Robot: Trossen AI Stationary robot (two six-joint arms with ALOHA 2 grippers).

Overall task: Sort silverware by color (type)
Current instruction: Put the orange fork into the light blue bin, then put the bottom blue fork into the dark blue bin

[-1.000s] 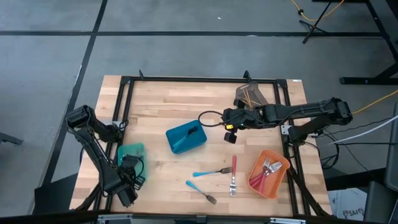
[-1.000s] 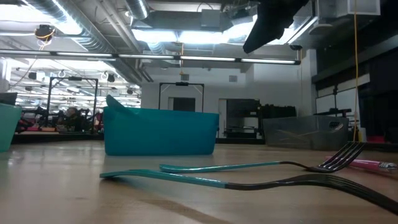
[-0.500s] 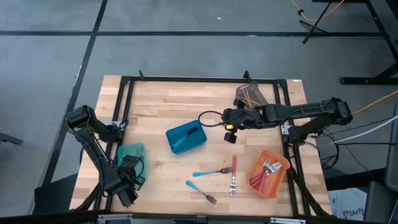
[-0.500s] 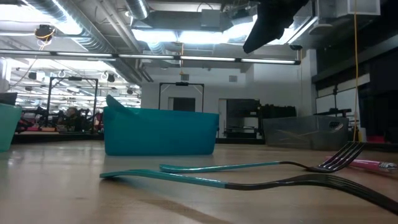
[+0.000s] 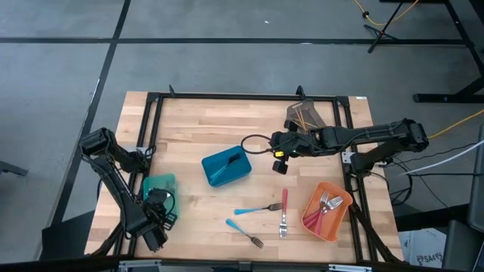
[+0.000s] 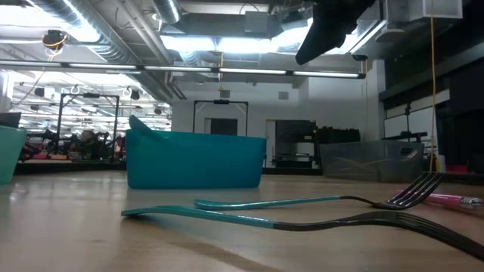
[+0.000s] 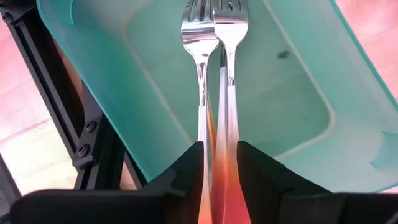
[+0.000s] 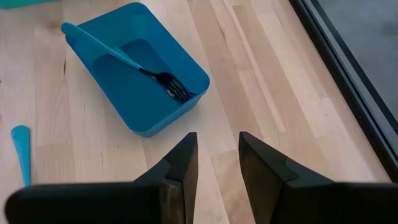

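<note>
While both arms hang over it, we note the table (image 5: pixel 189 128) is pale butcher-block wood in glued strips, edged by a black metal frame, on a grey floor. From table height we see a room with ceiling ducts, strip lights and a dark doorway behind the blue bin (image 6: pixel 195 159).

We take the blue bin (image 5: pixel 226 167), a smooth rounded plastic rectangle, as landmark. One blue-handled fork (image 8: pixel 124 60) lies inside it, dark tines toward a corner. Two more blue-handled forks (image 5: pixel 257 208) lie on bare wood nearer the front edge than the bin, with a pink-handled fork (image 5: pixel 284 212) just to their right. Farther right sits an orange bin (image 5: pixel 326 211) holding several forks with silver heads and pink or red handles. A grey bin (image 5: pixel 304 115) with thin gold pieces stands at the far right of the blue bin.

Right gripper (image 5: pixel 278 153) hovers just right of the blue bin, fingers parted a narrow gap, holding nothing.

Left gripper (image 5: pixel 156 214) is above the teal bin (image 5: pixel 160 186), which sits left of the blue bin. Its fingers (image 7: pixel 186 174) are parted, holding nothing, above two orange-handled forks (image 7: pixel 214 93) side by side, shiny heads lying in the translucent teal bin (image 7: pixel 298 112).
</note>
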